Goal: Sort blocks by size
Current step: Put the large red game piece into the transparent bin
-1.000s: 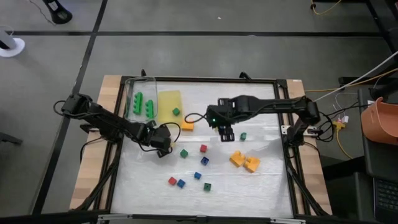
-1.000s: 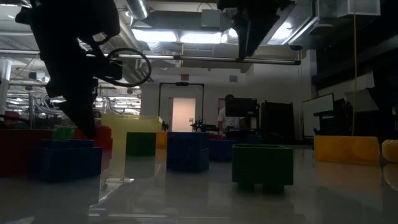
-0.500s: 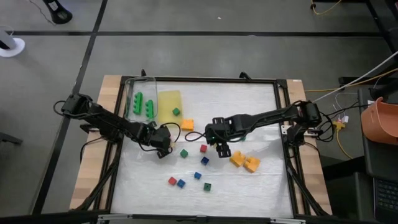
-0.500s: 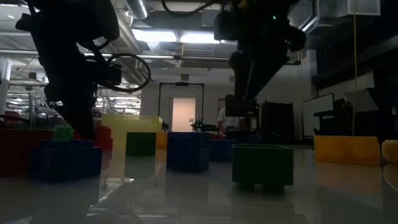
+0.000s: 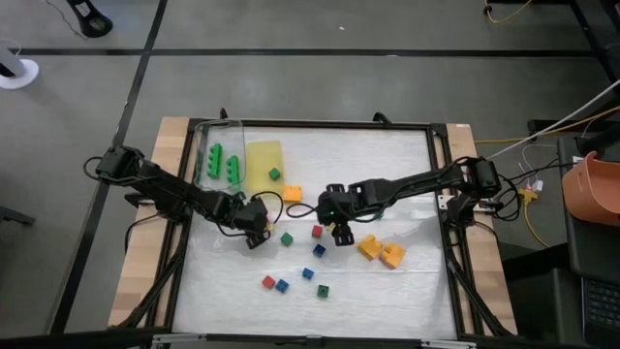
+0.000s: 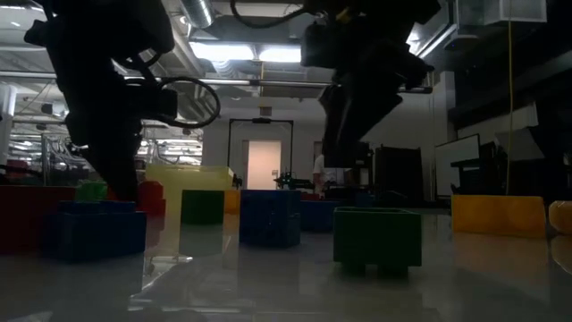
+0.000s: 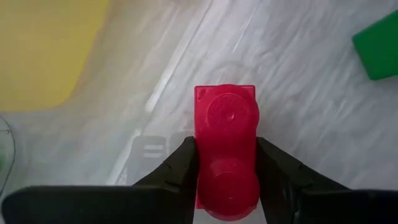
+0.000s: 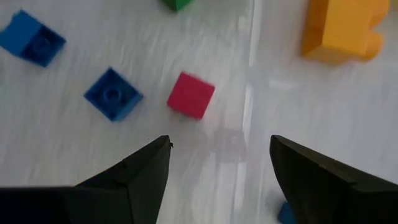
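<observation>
My left gripper (image 5: 255, 223) is shut on a red two-stud brick (image 7: 226, 144) low over the table, near the yellow tray (image 5: 262, 157). My right gripper (image 5: 338, 228) is open and empty above the table's middle. In the right wrist view a red cube (image 8: 191, 94) and a blue cube (image 8: 112, 93) lie on the table ahead of its fingers (image 8: 219, 142). Loose cubes lie on the table: green (image 5: 287, 237), red (image 5: 317, 231), blue (image 5: 319, 250). Two orange bricks (image 5: 380, 251) lie to the right of them. My left gripper pinches the red brick's two long sides (image 7: 202, 163) between its two fingers, at the end nearer the wrist. The fingers (image 7: 184, 168) slant down from above and lie along the brick. Its studded top faces up; whether it touches the table I cannot tell.
A clear container (image 5: 206, 142) at the far left holds green bricks (image 5: 225, 163). A green cube (image 5: 274, 174) sits on the yellow tray, and an orange brick (image 5: 291, 195) lies beside it. More cubes (image 5: 281, 285) lie toward the near edge. A black frame (image 5: 334, 124) borders the table.
My right gripper has gone toward the table's near edge and a little left, and has come down toward the red cube. Its fingers stay open.
</observation>
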Available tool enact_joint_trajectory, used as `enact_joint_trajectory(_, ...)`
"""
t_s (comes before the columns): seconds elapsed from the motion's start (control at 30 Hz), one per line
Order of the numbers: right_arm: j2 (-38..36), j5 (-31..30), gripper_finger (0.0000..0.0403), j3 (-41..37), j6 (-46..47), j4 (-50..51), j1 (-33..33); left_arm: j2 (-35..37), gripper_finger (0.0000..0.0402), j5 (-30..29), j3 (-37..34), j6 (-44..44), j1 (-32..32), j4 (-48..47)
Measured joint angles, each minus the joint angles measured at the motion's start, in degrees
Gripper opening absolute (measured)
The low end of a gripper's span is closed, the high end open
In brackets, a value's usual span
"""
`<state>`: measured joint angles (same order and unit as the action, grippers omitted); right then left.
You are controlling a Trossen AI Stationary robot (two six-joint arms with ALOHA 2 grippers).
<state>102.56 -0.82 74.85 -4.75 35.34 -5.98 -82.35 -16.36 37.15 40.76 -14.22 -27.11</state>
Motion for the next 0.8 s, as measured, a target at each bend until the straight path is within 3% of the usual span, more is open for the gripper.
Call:
enact_joint_trajectory(0.27,0.0,-0.2,0.0273,0.0,0.0,-5.4,0.0,1.6,0.0109,0.9,2.0,-0.3,0.0,1.1)
enact_joint_trajectory(0.43,0.0,-5.4,0.0273,0.0,-0.1,-9.4,0.0,3.8,0.0112,0.4,4.5,-2.4,0.0,0.9)
enact_joint_trajectory(0.6,1.2,-10.3,0.0273,0.0,0.3,-15.1,0.1,9.0,0.0111,0.1,7.1,-5.6,0.9,-1.7)
enact_joint_trajectory(0.8,4.2,-8.5,0.0273,0.0,0.6,-21.7,2.6,18.4,0.0117,-2.3,10.1,-6.5,3.3,-10.7)
